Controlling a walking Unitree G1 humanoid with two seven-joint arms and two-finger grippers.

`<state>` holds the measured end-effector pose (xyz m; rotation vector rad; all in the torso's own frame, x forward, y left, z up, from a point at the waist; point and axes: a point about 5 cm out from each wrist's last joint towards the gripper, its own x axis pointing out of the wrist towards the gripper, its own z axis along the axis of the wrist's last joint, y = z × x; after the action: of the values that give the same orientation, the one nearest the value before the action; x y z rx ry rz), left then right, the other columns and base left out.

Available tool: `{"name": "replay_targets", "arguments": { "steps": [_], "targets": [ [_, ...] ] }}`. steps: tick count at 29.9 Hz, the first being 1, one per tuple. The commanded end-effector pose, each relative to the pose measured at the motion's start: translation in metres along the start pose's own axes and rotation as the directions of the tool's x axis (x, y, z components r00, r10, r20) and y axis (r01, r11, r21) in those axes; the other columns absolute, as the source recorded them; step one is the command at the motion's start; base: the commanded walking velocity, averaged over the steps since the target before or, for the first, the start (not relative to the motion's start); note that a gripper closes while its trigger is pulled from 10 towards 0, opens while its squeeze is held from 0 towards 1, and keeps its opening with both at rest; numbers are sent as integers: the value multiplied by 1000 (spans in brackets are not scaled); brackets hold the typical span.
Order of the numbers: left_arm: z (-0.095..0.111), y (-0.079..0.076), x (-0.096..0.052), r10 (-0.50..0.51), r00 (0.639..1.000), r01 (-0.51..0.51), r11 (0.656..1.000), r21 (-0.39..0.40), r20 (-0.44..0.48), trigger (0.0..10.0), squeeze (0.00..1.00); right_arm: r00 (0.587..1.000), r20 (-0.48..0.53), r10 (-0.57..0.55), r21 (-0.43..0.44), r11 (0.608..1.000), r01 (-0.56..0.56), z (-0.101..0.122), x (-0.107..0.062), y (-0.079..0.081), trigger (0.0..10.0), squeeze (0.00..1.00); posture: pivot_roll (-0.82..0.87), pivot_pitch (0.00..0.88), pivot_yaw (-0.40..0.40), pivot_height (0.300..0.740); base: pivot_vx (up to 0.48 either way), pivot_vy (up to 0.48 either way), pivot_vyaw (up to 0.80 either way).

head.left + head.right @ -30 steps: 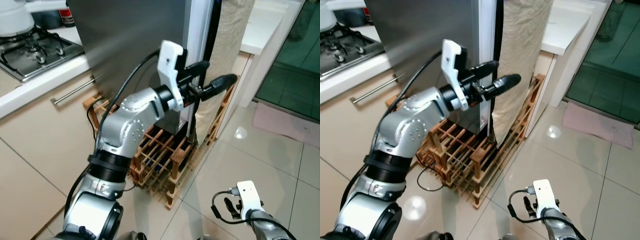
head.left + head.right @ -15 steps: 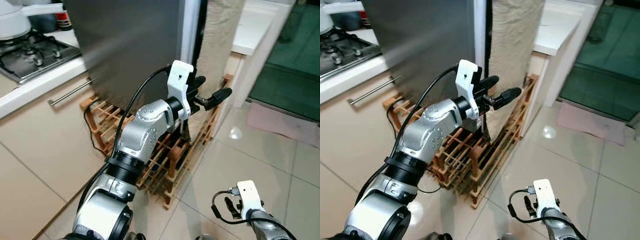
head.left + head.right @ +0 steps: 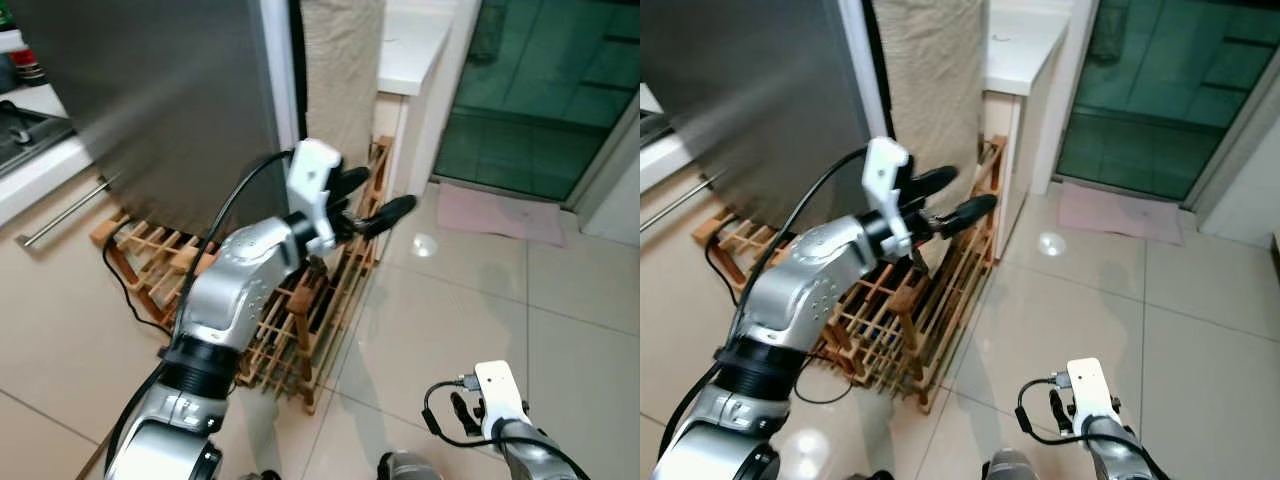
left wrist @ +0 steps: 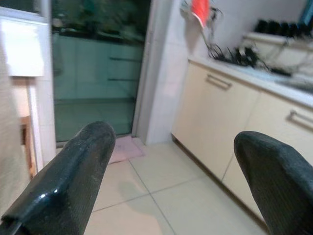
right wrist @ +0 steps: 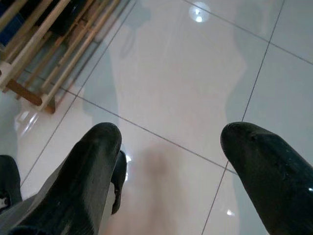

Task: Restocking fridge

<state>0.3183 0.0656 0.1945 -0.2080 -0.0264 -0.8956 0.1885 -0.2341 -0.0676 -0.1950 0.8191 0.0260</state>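
**Left arm raised by the fridge door, nothing in hand**

The fridge (image 3: 170, 100) dominates, its big steel door filling the upper left of the head views, with a dark gap at its right edge (image 3: 298, 60) beside a beige textured panel (image 3: 340, 70). Whether that gap means the door is ajar, I can't tell. At the fridge's foot sits a wooden wine rack (image 3: 300, 310) on the glossy tiled floor (image 3: 480, 300), tucked low, probably to use the dead space by the appliance. Beyond, a pink mat (image 3: 495, 213) lies before a green glass door (image 3: 540, 90).

The left gripper (image 3: 370, 205) is held up at mid-door height, just off the door's edge and over the rack, jaws released and holding nothing: it looks placed to work that edge. The right gripper (image 5: 171, 166) hangs low over the floor tiles, idle, jaws spread and empty. No groceries visible, so restocking seems barely begun.
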Motion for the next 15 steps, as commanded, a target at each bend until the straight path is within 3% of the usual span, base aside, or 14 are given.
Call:
{"name": "replay_targets", "arguments": {
  "steps": [1, 2, 3, 5, 9, 11, 12, 14, 15],
  "targets": [
    [14, 1, -6, 16, 998, -18, 999, 30, 58, 10000, 0, 1000, 22, 0, 9, 1000, 0, 7, 2, 0, 10000, 0, -173, 0, 57, 732, 0, 0, 0],
    [14, 4, -7, 59, 995, -68, 992, 111, 78, 10000, 0, 999, 41, -17, -4, 1000, 17, 11, 3, -1, 10000, 0, -166, 0, 53, 732, 0, 0, 0],
    [14, 4, -7, 59, 995, -68, 992, 111, 78, 10000, 0, 999, 41, -17, -4, 1000, 17, 11, 3, -1, 10000, 0, -166, 0, 53, 732, 0, 0, 0],
    [11, 16, -6, 182, 978, -196, 967, 161, 99, 10000, 0, 994, 91, -54, 11, 999, 53, 21, 4, -5, 10000, 0, -163, 0, 50, 732, 0, 0, 0],
    [-3, 38, -11, 418, 903, -428, 893, 138, 97, 10000, 0, 964, 225, -144, 67, 989, 132, 39, 0, -24, 10000, 0, -172, 0, 49, 732, 0, 0, 0],
    [-13, 34, -16, 452, 889, -458, 881, 116, 77, 10000, 0, 909, 374, -184, 78, 983, 167, 60, -6, -35, 10000, 0, -174, 0, 44, 732, 0, 0, 0],
    [-13, 34, -16, 452, 889, -458, 881, 116, 77, 10000, 0, 909, 374, -184, 78, 983, 167, 60, -6, -35, 10000, 0, -174, 0, 44, 732, 0, 0, 0],
    [-20, 31, -19, 469, 881, -473, 873, 116, 59, 10000, 0, 859, 466, -211, 86, 977, 193, 77, -10, -39, 10000, 0, -175, 0, 42, 732, 0, 0, 0],
    [-20, 31, -19, 469, 881, -473, 873, 116, 59, 10000, 0, 859, 466, -211, 86, 977, 193, 77, -10, -39, 10000, 0, -175, 0, 42, 732, 0, 0, 0]
  ]
}}
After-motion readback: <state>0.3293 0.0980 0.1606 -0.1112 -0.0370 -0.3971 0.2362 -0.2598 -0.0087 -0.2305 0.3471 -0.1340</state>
